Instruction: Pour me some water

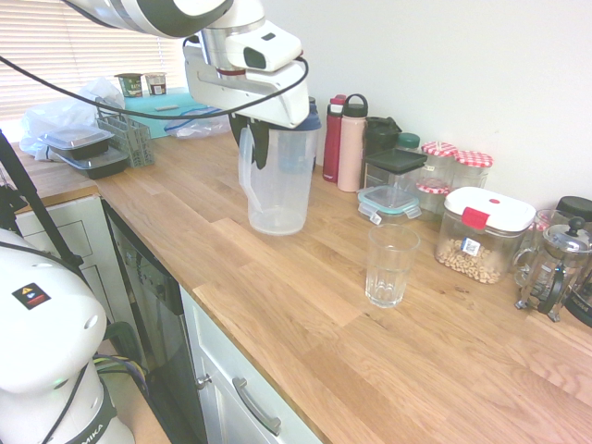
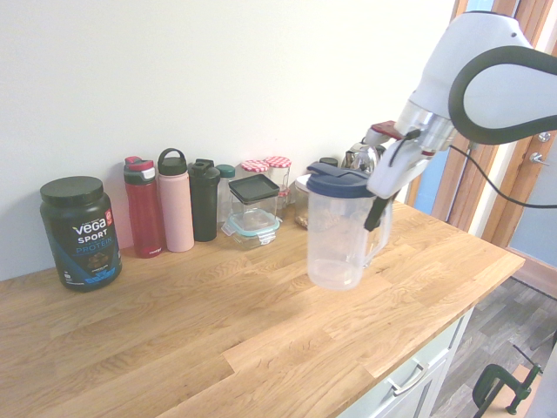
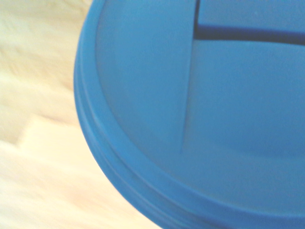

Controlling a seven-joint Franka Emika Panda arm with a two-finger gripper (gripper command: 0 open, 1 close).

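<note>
We record one clear plastic jug point(image 1: 277, 180) with a blue lid point(image 3: 200, 119), upright and near empty, base seemingly above the wooden counter point(image 1: 305, 305), the hand point(image 1: 261, 139) clenched on its handle at the top. We list one drinking glass point(image 1: 389, 265), upright, standing apart from the jug toward the jars, no water visible in it. Behind the jug along the wall we note a red bottle point(image 2: 144, 207) and a pink bottle point(image 2: 176, 201).

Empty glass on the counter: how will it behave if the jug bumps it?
The glass is tall, narrow and looks empty, so probably light and apt to tip or slide on the smooth wooden counter. It stands free, nothing bracing it. Likely fragile; the pitcher held by the gripper should stay above its rim.
</note>
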